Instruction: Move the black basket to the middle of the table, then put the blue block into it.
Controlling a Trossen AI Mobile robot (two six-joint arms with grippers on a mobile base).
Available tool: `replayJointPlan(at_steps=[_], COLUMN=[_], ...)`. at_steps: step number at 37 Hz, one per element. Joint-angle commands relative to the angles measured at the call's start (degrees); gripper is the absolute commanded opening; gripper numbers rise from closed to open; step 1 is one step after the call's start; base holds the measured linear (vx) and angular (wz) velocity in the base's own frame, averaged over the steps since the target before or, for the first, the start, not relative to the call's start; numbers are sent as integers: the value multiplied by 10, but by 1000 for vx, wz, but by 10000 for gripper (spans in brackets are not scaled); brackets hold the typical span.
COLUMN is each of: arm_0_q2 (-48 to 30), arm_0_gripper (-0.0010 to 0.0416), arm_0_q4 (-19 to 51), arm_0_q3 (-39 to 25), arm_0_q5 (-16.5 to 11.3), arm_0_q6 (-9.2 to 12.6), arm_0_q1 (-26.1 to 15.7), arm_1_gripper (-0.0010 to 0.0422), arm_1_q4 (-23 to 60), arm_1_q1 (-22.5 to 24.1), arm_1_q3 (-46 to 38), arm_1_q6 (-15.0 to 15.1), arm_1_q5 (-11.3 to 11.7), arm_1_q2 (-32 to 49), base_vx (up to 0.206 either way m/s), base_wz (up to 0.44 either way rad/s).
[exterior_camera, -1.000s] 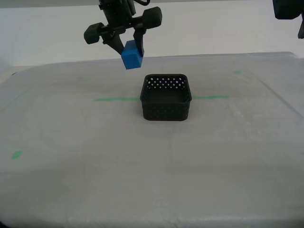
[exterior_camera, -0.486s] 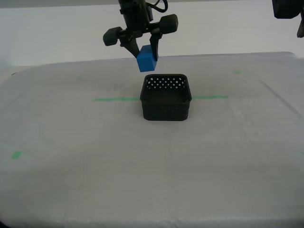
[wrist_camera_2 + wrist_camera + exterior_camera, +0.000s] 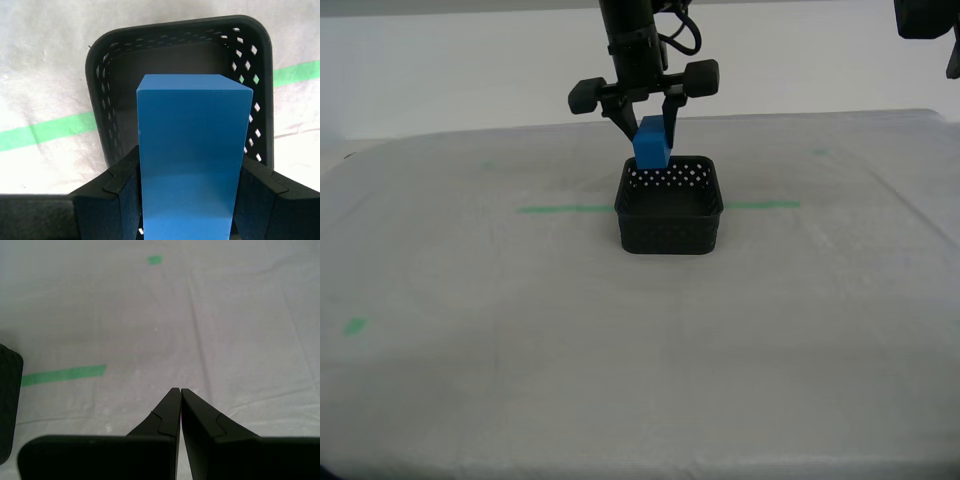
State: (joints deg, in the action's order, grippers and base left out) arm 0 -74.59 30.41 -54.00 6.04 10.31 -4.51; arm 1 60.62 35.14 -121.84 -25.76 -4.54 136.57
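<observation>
You see the black basket point(image 3: 670, 205) standing on the table point(image 3: 520, 330), on its green tape line point(image 3: 565, 209). Above its far rim, my second gripper point(image 3: 651, 131) clamps the blue block point(image 3: 651, 146); my first gripper point(image 3: 180, 391), fingers pressed together and holding nothing, hangs over bare sheeting.

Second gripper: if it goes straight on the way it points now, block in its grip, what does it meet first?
Probably the floor of the black basket. My second gripper points down into its opening, and the blue block would get there first; its height above the floor is unclear.

Matte black arm point(image 3: 628, 40), looped black cable point(image 3: 682, 32), 2 tapered fingers point(image 3: 167, 412).
</observation>
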Motion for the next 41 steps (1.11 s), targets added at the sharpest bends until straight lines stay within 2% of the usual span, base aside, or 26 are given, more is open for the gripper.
replayJointPlan(at_steps=[1,5,11,22,41], arm_0_q2=[0,0,0,0,0], arm_0_gripper=[4,4,5,4,5], arm_0_q4=[-1,-2,-2,-2,-3], arm_0_q3=[0,0,0,0,0], arm_0_q5=[-1,-1,-1,-1,-1], arm_0_q6=[0,0,0,0,0], arm_0_q1=[0,0,0,0,0], arm_1_gripper=[0,1,36,159,362], arm_1_q4=[1,2,2,-1,-6], arm_1_q1=[3,7,13,16,17], arm_1_q3=[2,2,9,37,38], arm_1_q6=[-5,-22,-39,-37,-17], arm_1_q5=[17,38,43,45,45], arm_1_q2=[0,0,0,0,0], base_vx=[0,0,0,0,0], base_wz=[0,0,0,0,0])
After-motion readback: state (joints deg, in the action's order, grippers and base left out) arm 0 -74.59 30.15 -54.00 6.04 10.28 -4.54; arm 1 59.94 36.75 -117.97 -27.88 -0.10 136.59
